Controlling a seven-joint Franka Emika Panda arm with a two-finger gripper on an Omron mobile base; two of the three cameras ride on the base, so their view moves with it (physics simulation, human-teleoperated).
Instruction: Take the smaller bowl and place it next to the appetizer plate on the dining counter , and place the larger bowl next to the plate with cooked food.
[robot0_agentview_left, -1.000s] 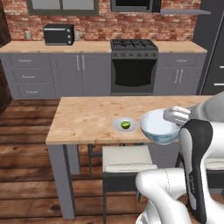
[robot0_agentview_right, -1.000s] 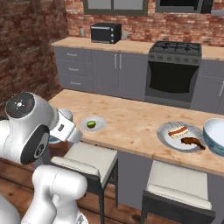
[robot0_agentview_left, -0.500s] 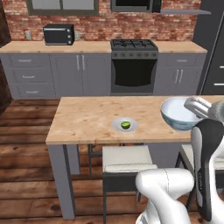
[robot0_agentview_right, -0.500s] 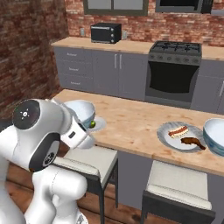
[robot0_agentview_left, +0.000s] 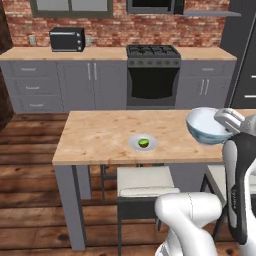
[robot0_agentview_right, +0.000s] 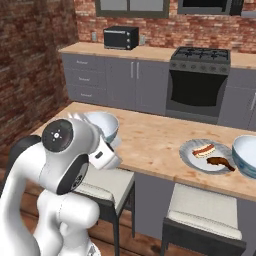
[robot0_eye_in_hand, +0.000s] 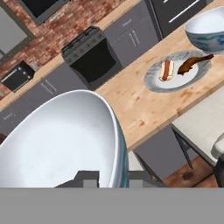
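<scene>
Fingers (robot0_eye_in_hand: 111, 178) clenched on rim of smaller bowl (robot0_agentview_left: 208, 126), bowl held tilted above worktop (robot0_agentview_left: 100, 135), clear of surface. Appetizer plate (robot0_agentview_left: 142, 143) with green piece lies on worktop, left of held bowl in left base view. Further along: plate with cooked food (robot0_agentview_right: 207, 156); larger bowl (robot0_agentview_right: 246, 155) just beside it. Stools (robot0_agentview_left: 144, 181) tucked below.

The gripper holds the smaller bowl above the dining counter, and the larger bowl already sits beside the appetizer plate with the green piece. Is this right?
Not quite. In the right base view the larger bowl sits beside the plate with cooked food, not the appetizer plate. The rest holds: the gripper grips the smaller bowl above the dining counter.
</scene>
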